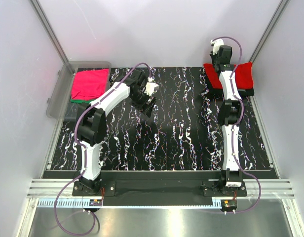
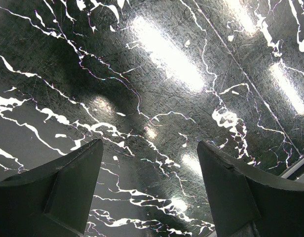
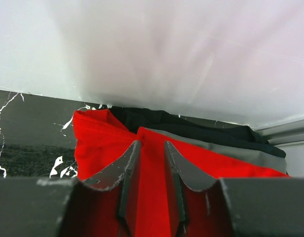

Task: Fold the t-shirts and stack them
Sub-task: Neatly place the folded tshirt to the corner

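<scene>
A bright red t-shirt point(image 1: 242, 74) lies on top of a stack at the back right of the table, over a grey t-shirt point(image 3: 246, 154) and a black t-shirt point(image 3: 191, 129). My right gripper point(image 1: 217, 60) is at the stack's far left edge. In the right wrist view its jaws point(image 3: 151, 144) are nearly closed, with a ridge of the red shirt point(image 3: 100, 143) visible between them. My left gripper point(image 1: 151, 98) hangs open and empty over the bare table point(image 2: 157, 74). A magenta-pink t-shirt point(image 1: 89, 83) lies folded over a green one point(image 1: 78, 101).
The pink and green shirts rest in a clear plastic bin point(image 1: 60, 98) at the back left. The black marbled table top point(image 1: 176, 133) spreads between the arms. White walls and metal rails point(image 1: 263, 29) close in the back and sides.
</scene>
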Controlling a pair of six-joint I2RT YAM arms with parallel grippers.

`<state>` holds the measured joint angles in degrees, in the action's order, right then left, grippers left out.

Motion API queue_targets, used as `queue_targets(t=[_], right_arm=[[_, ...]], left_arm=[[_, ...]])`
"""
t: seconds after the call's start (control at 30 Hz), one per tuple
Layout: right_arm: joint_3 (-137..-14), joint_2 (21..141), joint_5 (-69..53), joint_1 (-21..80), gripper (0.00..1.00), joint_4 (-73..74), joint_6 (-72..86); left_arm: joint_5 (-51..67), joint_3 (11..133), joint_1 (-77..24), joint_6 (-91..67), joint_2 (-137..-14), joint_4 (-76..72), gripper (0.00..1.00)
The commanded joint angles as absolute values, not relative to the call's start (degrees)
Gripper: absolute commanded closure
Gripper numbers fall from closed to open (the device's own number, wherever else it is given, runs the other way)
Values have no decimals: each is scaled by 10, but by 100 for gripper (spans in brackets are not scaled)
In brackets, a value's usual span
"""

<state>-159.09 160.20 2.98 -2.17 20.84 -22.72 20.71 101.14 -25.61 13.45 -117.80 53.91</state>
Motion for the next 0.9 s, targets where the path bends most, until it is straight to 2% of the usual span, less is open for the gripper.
queue_targets(t=[0.0,0.13,0.3,0.4,0.5,0.67,0.7,0.73,0.87], right_arm=[[-1593,1600,39,-17,69,192,-235],[-1593,1603,40,-18,68,192,-236],[-1589,1614,51,-18,59,192,-235],[-1589,1619,52,-18,59,191,-237],[-1590,1621,42,-18,73,195,-238],[-1601,1628,32,-18,81,204,-239],[-1604,1629,30,-18,95,206,-240],[-1609,1630,32,-18,100,209,-238],[-1625,1619,26,-18,100,213,-236]], left_arm=[[201,1017,-260,131,-1165,525,17],[200,1020,-262,131,-1169,525,17],[200,1025,-264,132,-1173,525,17],[197,1024,-265,133,-1175,524,17],[192,1021,-266,134,-1173,525,17],[185,1019,-272,137,-1169,524,17],[185,1018,-273,138,-1168,523,17],[182,1017,-275,138,-1166,523,17],[174,1012,-284,142,-1160,524,16]])
